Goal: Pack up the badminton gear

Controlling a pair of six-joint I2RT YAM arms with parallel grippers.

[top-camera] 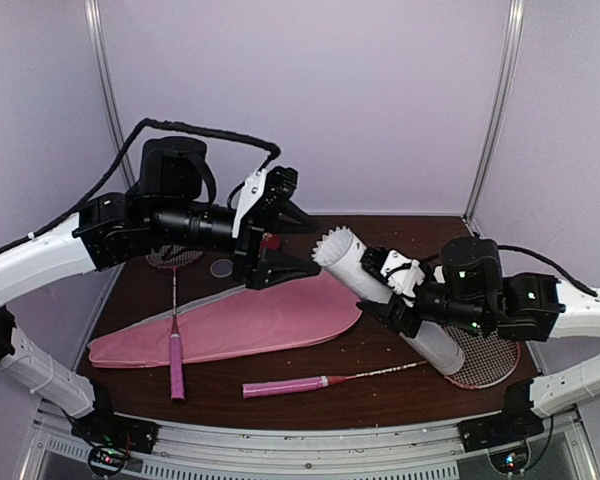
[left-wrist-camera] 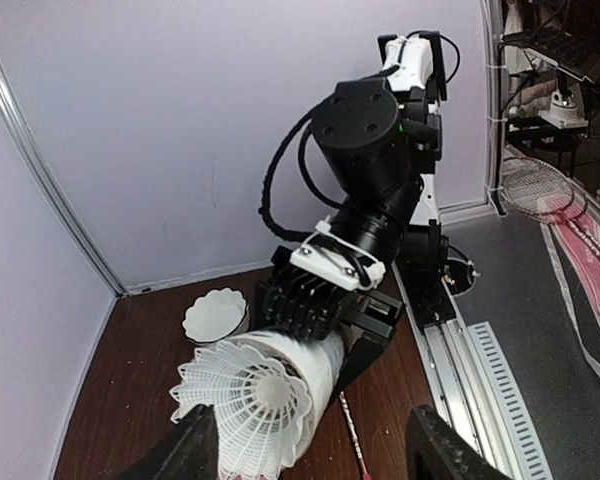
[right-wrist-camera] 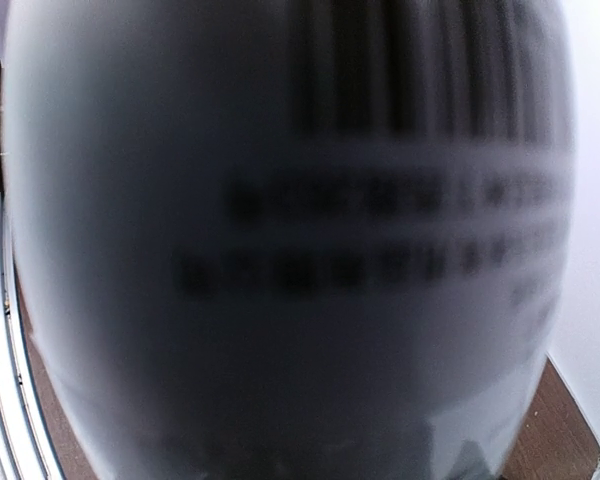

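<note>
Here your left arm stretches level across from the left, the left gripper point(top-camera: 302, 248) with jaws apart just before the shuttlecock point(left-wrist-camera: 255, 400), whose feathers fan out of the mouth of the long white tube point(top-camera: 350, 265). Your right arm bends in low from the right, the right gripper point(top-camera: 395, 295) clamped round that tilted tube. The tube's barcode label point(right-wrist-camera: 380, 220) is too blurred to read.

table point(top-camera: 400, 400) | lying on it: pink bag point(top-camera: 250, 320); left racket point(top-camera: 177, 362); right racket point(top-camera: 285, 386); shuttlecock point(left-wrist-camera: 217, 315)
</note>
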